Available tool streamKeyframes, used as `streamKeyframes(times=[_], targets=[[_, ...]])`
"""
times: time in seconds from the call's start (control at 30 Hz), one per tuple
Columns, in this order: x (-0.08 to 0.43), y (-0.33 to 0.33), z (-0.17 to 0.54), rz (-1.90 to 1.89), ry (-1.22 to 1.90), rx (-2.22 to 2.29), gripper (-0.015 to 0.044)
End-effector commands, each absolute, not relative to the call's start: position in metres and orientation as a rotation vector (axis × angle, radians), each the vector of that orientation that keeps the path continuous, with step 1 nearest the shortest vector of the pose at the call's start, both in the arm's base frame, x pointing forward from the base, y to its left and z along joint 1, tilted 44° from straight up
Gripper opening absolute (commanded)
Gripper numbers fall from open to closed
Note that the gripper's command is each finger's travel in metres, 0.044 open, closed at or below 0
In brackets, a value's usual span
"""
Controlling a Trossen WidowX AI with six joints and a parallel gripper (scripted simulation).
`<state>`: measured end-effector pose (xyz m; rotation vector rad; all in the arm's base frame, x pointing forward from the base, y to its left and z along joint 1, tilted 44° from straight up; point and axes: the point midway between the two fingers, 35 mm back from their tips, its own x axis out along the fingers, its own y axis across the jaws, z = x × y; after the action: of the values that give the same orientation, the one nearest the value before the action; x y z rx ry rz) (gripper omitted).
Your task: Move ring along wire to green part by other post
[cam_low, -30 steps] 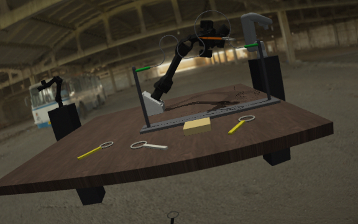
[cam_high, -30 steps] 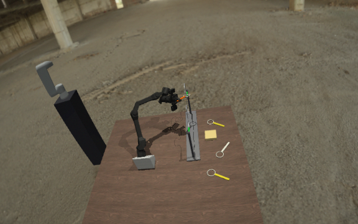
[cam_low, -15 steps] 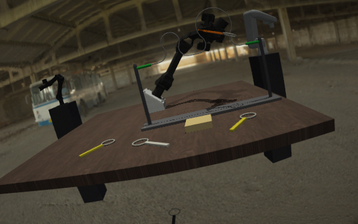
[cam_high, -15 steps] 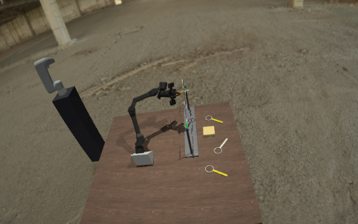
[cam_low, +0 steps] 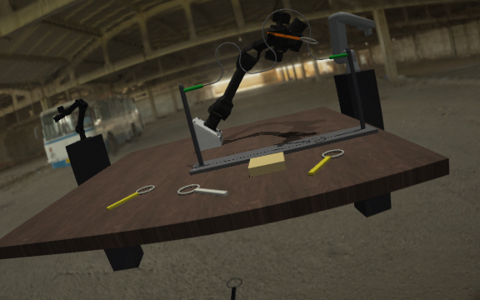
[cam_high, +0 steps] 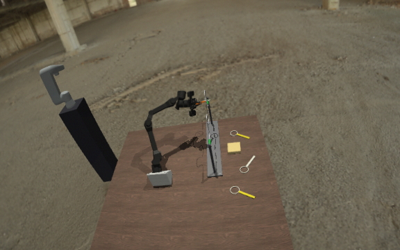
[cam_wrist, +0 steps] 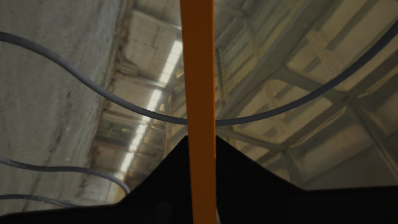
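Observation:
The orange handle [cam_high: 202,102] [cam_low: 283,36] [cam_wrist: 201,90] is between the fingers of my gripper [cam_high: 197,103] [cam_low: 287,37] [cam_wrist: 200,143], which is shut on it. Its ring [cam_low: 316,41] is at the curly grey wire [cam_low: 287,9] [cam_wrist: 135,109], between the big loop and the green part [cam_low: 338,56] by the right post [cam_low: 356,89] in the exterior view. The other green part [cam_high: 210,142] [cam_low: 193,88] is by the left post [cam_low: 191,125]. The wrist view shows wire passing behind the handle; the ring is out of that view. Whether anything touches the wire, I cannot tell.
The posts stand on a grey base bar [cam_high: 218,167] [cam_low: 219,163]. Beyond it lie a pale yellow block [cam_high: 234,147] [cam_low: 267,164], two yellow-handled rings and a white-handled ring. Black pedestals carrying other arms stand off the table.

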<state>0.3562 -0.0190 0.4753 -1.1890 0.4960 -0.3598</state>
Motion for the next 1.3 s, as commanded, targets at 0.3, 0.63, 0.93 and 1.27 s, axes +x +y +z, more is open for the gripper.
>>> streamKeyframes(times=[0.3,0.63,0.93,1.27], targets=[[0.358,-0.02,0.48,-0.34,0.501,-1.137,-0.015],[0.359,-0.018,0.477,-0.312,0.502,-1.027,-0.015],[0.359,-0.016,0.474,-0.283,0.501,-0.917,-0.015],[0.36,-0.014,0.469,-0.249,0.498,-0.793,-0.015]])
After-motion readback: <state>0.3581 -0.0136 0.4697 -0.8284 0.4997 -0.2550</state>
